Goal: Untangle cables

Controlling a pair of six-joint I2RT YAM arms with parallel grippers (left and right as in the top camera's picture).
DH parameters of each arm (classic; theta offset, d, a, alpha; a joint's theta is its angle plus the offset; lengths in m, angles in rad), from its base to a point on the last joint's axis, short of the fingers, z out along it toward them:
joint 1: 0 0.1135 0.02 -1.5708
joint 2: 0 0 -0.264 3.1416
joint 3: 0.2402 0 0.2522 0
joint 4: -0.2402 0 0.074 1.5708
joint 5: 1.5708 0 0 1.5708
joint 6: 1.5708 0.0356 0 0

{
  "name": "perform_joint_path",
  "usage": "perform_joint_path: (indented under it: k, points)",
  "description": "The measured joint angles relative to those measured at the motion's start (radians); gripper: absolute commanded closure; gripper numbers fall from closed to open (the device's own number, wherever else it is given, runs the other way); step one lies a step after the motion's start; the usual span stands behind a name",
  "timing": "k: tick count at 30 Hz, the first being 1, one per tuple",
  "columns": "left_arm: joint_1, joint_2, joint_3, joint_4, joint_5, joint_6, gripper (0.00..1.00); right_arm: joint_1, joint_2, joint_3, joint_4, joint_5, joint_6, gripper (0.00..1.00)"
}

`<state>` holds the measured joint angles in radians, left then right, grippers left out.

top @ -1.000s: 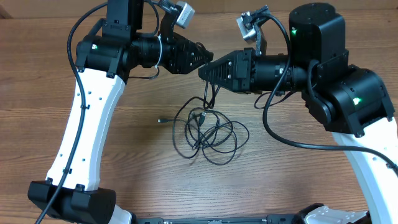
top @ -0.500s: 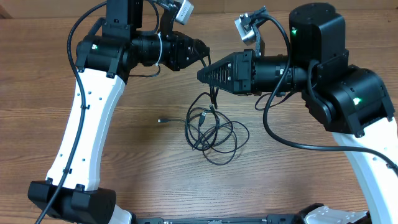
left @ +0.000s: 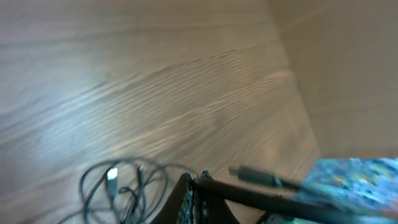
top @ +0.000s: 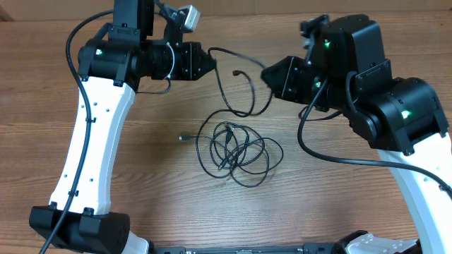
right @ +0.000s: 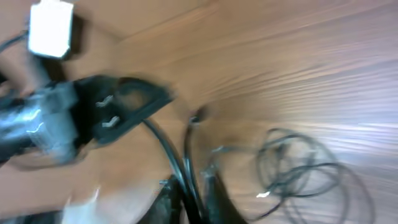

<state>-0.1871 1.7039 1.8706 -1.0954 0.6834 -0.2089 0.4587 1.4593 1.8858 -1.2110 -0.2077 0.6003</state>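
2 grippers: left gripper [top: 210, 62] clenched on a strand of the cables [top: 232, 147]; right gripper [top: 267, 73] straddles a strand, grip unclear through blur.

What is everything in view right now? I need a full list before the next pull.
brown wooden table: one, brown, under everything.
tangled bundle of thin black cables: one bundle, strand count unclear, black, mid-table.
small plug end: one, dark, on the table beside the bundle, toward the left arm.
raised black cable strand: one, black, strung between the two end effectors.
left arm, right arm: two, white and black, either side.
left end effector: one, black, shut on the raised strand.
right end effector: one, black, strand between its fingers; grip unclear.
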Motion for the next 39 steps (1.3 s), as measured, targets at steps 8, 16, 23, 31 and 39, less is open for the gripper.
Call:
perform_joint_path:
  k: [8, 16, 23, 31, 39]
  points:
    - [0.000, 0.000, 0.000, -0.148, -0.200, -0.044, 0.96, -0.001, 0.000, 0.000, -0.115, 0.295, -0.025, 0.41]
    - [0.000, 0.000, 0.000, -0.215, -0.320, -0.124, 0.96, -0.001, 0.042, -0.003, -0.222, 0.245, -0.066, 0.33]
    - [0.000, 0.000, 0.000, -0.223, -0.389, -0.225, 0.96, -0.001, 0.123, -0.069, -0.196, 0.030, -0.111, 0.32]
    - [0.000, 0.000, 0.000, -0.234, -0.401, -0.338, 0.96, 0.005, 0.137, -0.121, -0.098, -0.114, -0.153, 0.32]
    - [0.000, 0.000, 0.000, -0.237, -0.291, -0.431, 0.96, 0.057, 0.149, -0.207, 0.027, -0.093, -0.089, 0.37]
